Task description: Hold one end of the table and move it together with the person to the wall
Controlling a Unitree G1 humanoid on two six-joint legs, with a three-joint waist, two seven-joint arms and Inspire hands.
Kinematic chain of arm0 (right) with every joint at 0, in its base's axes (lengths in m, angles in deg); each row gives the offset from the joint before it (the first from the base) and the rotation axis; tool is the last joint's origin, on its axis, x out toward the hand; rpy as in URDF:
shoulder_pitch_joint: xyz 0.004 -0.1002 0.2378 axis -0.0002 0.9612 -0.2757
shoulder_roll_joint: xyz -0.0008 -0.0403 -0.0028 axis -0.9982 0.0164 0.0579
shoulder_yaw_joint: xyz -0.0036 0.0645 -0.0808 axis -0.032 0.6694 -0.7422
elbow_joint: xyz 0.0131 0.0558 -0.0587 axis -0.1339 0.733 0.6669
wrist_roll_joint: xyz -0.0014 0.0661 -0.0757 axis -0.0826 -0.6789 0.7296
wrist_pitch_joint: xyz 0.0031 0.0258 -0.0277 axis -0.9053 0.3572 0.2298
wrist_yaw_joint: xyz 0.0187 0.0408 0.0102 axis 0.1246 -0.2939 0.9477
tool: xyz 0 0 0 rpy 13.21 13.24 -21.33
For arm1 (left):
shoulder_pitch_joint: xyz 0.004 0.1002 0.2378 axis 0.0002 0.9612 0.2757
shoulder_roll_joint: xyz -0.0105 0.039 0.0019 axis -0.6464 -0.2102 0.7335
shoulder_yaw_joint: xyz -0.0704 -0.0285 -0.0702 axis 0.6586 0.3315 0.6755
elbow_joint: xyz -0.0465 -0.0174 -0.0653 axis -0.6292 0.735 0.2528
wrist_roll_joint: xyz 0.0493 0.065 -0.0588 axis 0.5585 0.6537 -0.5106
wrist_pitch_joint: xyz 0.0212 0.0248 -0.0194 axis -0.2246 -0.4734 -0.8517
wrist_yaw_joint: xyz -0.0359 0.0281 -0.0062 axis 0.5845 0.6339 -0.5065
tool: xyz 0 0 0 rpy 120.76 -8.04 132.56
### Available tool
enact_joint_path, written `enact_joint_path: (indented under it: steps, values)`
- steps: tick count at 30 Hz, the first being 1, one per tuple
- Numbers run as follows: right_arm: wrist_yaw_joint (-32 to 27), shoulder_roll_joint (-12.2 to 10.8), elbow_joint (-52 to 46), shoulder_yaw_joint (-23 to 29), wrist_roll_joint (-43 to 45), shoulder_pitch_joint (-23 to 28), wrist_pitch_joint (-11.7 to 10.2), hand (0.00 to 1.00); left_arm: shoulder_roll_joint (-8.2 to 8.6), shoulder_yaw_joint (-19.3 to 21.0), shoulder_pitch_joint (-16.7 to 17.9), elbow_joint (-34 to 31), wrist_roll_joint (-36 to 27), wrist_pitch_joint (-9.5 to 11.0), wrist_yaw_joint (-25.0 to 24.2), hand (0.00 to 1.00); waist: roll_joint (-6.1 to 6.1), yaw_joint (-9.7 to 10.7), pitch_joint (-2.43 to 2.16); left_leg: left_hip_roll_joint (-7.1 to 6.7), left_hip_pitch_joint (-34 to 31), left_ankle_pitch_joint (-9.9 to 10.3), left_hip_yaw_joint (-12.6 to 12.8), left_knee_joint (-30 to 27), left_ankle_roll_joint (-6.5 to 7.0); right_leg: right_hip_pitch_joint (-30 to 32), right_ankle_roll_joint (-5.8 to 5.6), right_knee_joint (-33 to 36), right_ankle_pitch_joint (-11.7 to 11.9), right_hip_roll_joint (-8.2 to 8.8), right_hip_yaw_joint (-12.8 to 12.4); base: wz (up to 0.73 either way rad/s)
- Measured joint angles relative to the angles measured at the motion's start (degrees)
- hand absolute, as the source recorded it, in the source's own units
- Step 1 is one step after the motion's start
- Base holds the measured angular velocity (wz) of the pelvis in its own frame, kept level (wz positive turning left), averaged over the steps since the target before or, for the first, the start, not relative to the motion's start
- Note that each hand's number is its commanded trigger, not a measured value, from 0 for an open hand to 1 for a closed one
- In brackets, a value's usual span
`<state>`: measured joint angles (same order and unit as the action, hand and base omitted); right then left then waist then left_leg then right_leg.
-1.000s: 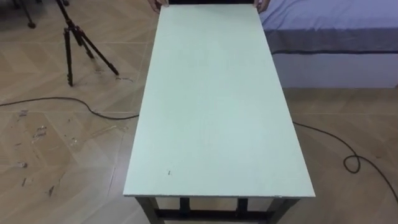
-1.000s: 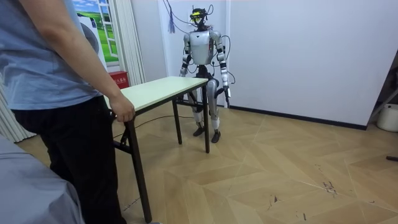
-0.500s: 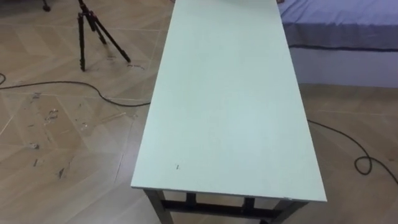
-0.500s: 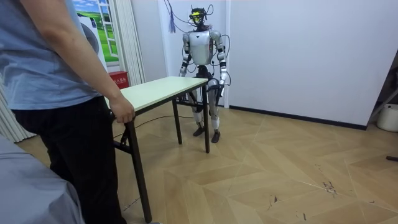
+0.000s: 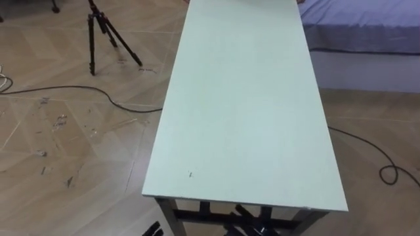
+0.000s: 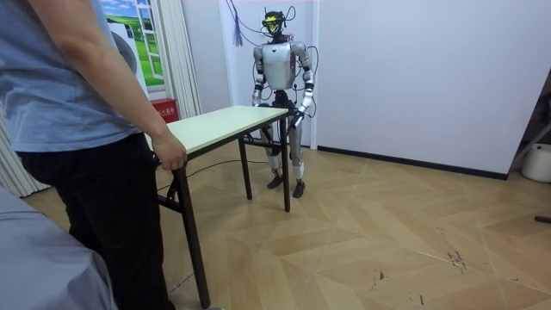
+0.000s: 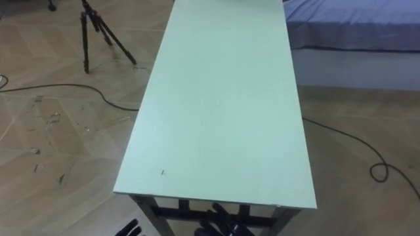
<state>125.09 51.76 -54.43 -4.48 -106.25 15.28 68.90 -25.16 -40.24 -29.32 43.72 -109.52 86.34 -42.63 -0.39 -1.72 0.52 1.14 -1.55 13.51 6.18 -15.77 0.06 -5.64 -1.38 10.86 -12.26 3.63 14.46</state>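
Note:
The long table (image 5: 243, 98) with a pale green top and dark legs runs away from me; its short near edge lies just before me. The straight fingers of my left hand (image 5: 154, 229) rise beside the table's near left leg, touching nothing. Dark parts of my right hand (image 5: 252, 219) show below the near edge, in front of the frame. In the room view I stand at the table's (image 6: 224, 125) far end with both forearms lifted toward it. A person (image 6: 77, 129) at the other end grips the table's edge with both hands (image 6: 170, 155).
A black tripod (image 5: 98, 33) stands on the wood floor at the left, with a cable (image 5: 79, 92) trailing past it. A bed (image 5: 361, 39) lies close along the table's right side, and another cable (image 5: 387, 172) loops on the floor there.
My arms have risen from my sides toward the table's end, and my hands now show at the bottom edge. The camera has shifted; the table and person have stayed put.

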Motion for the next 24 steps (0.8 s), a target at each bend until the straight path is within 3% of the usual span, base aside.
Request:
enact_joint_path:
  steps: [4, 10, 18, 24]
  values:
    - [1.2, -0.1, -0.4, -0.5, -0.3, -0.2, 0.2, 0.0, 0.64, -3.0, -0.8, -3.5, -0.1, -1.7, -3.1, 0.0, 0.5, 0.2, -0.1, -0.04, 0.1, -0.1, 0.1, 0.0, 0.04, 0.0, -0.01, 0.0, 0.0, 0.03, -0.1, 0.0]
    - [1.1, 1.1, -6.0, -1.8, -3.2, -0.3, 1.7, 0.0, -0.07, -5.1, -1.5, -8.4, -5.5, -4.2, -3.4, 0.0, 0.93, 0.6, -0.11, -0.06, 0.2, -0.1, 0.1, -0.7, 0.05, -0.2, -0.01, 0.0, 0.0, 0.09, -0.4, 0.0]
    - [1.0, 1.8, -8.0, -2.3, -5.0, -1.2, 1.7, 0.0, -1.71, -5.2, -1.9, -11.6, -7.5, -4.7, -3.4, 0.0, 0.56, 1.6, 0.04, -0.05, 0.1, -0.1, 0.0, -1.0, 0.07, -0.3, -0.01, 0.0, 0.0, 0.03, -0.5, 0.0]
    - [0.5, 3.9, -7.9, -3.6, -9.9, -1.5, 1.7, 0.0, -2.69, -6.3, -2.3, -12.8, -9.9, -5.5, -3.3, 0.0, 0.41, 2.0, 0.04, -0.01, -0.7, -0.1, -0.2, -0.8, 0.11, 0.1, -0.01, 0.1, 0.0, -0.02, -0.4, 0.01]
